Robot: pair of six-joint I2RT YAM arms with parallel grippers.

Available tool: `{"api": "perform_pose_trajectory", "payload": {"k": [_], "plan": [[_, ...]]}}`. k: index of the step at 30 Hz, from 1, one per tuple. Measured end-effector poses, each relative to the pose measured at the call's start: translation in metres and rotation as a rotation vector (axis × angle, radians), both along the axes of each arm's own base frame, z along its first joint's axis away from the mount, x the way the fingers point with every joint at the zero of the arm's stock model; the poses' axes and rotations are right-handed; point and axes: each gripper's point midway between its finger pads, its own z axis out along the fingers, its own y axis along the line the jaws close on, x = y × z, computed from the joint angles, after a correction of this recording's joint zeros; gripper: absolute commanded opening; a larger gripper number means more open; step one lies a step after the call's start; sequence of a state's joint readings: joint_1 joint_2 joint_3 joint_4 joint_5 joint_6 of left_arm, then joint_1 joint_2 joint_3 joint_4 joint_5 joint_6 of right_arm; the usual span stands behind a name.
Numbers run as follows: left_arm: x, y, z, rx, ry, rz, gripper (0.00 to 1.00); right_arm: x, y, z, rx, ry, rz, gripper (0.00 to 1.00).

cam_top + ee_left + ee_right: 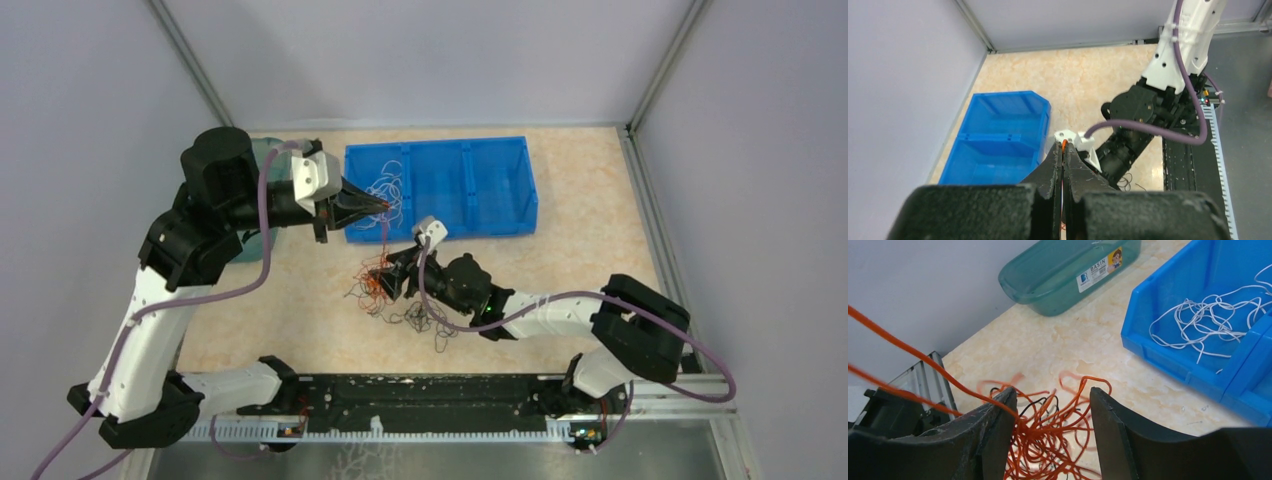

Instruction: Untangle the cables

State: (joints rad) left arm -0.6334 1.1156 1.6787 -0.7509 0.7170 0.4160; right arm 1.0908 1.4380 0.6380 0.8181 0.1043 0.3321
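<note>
Black fingers (988,435) of the right end effector (1053,400) fill its wrist view. They stand moderately apart, with the orange clump (1040,455) hanging between them above the desk (1073,345). Nothing looks clamped, so it seems placed to pin or gather the tangle.

Two orange strands run taut up and away from the clump to the left end effector (383,207). Its jaws are pressed together on the strands, over the near-left part of the blue bin (1148,340). That pairing reads as a pull: one side anchors the knot while the other draws the strands out.

White cables (1208,315) already lie in the bin's end compartment, likely sorted by colour. Thin black cables (410,322) lie loose on the desk beside the right arm. A green basin (1063,270) sits by the wall.

The desk top is glossy, marbled beige. Plain pale lilac walls (90,80) and metal corner posts (190,60) enclose it, and a black rail (430,405) at the near edge carries both arm bases.
</note>
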Motion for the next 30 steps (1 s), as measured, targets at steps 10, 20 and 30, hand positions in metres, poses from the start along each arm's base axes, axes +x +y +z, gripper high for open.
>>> {"api": "perform_pose_trajectory", "payload": {"k": [10,20,30], "plan": [[-0.002,0.0,0.039,-0.06,0.019,0.018,0.0,0.004,-0.002,-0.006,0.062,-0.04,-0.031,0.5],[0.002,0.007,0.068,-0.108,-0.01,0.084,0.0,-0.004,-0.024,-0.004,0.167,-0.052,-0.054,0.5],[-0.01,0.017,0.04,-0.085,-0.031,0.074,0.0,-0.019,-0.061,-0.068,-0.001,0.06,-0.084,0.47]]}}
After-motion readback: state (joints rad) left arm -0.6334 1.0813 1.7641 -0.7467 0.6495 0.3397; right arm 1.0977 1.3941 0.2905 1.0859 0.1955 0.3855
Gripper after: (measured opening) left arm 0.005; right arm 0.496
